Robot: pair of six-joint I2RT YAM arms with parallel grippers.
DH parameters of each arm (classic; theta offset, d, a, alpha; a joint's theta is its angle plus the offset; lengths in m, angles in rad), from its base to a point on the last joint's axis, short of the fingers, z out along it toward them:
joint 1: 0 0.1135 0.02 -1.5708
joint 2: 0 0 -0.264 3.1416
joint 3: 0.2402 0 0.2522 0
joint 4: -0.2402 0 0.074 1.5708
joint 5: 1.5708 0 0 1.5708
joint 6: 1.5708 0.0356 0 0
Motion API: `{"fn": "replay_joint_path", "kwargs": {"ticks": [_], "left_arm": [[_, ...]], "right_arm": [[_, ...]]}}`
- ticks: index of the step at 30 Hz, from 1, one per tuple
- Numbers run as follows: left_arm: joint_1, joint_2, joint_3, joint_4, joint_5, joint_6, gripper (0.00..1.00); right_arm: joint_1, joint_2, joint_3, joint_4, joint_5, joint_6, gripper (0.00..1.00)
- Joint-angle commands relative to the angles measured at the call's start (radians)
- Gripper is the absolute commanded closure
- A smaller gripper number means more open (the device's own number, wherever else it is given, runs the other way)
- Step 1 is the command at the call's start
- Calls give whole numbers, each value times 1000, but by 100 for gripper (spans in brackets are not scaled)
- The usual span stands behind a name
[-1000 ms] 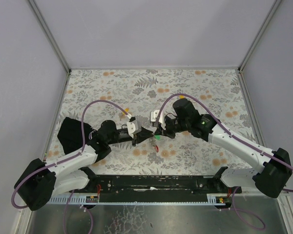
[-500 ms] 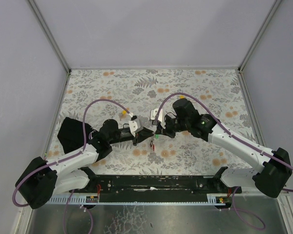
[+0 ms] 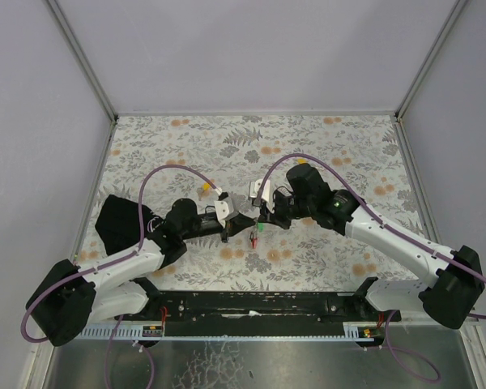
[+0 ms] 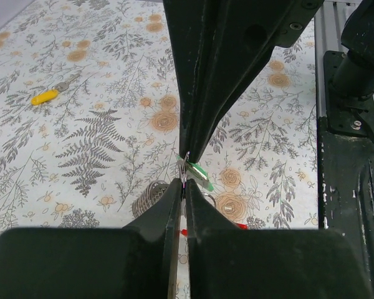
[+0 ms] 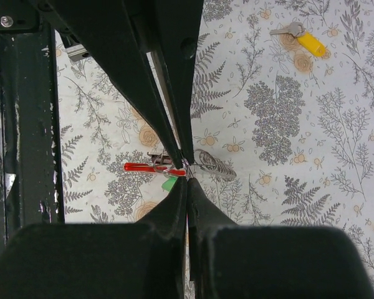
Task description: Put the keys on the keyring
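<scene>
Both grippers meet tip to tip above the middle of the flowered mat. My left gripper [image 3: 245,222] [image 4: 184,182] is shut on the thin metal ring of the keyring [image 4: 184,168]. The keyring's red strip [image 5: 151,167] [image 3: 252,238] hangs below the ring, with a grey coiled fob [image 4: 149,197] [image 5: 215,166] beside it. My right gripper [image 3: 259,219] [image 5: 187,177] is shut on the green key [image 4: 200,172] [image 5: 169,183], whose head pokes out beside its fingertips, against the ring. A yellow key [image 3: 204,187] [image 4: 45,96] [image 5: 304,41] lies flat on the mat further back.
A black bundle [image 3: 116,222] sits on the mat by the left arm. The black base rail [image 3: 251,306] runs along the near edge. Metal frame posts and grey walls close in the mat [image 3: 348,146] on three sides.
My left gripper has closed its jaws onto the ring and edged slightly toward the right gripper. The right gripper has stayed shut and almost still.
</scene>
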Motion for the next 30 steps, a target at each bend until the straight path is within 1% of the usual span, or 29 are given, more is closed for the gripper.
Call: {"fn": "replay_joint_path", "kwargs": {"ticks": [1, 6, 9, 14, 19, 24, 30], "left_arm": [[-4, -12, 3, 34, -47, -9, 100], [-4, -31, -37, 105, -91, -48, 100], [-5, -28, -60, 157, -94, -73, 100], [-5, -30, -85, 213, -83, -88, 100], [-8, -25, -103, 267, -82, -103, 100], [-7, -5, -128, 358, -73, -135, 100], [-7, -10, -147, 424, -73, -149, 100]], "right_arm": [[-3, -53, -7, 56, 50, 36, 100], [-4, -68, -67, 86, 111, 87, 100], [-5, -54, -97, 108, 116, 130, 100], [-5, -50, -157, 184, 110, 204, 100], [-5, -55, -199, 242, 85, 243, 100], [-5, -27, -212, 271, 61, 267, 100], [-6, -6, -240, 343, 33, 323, 100]]}}
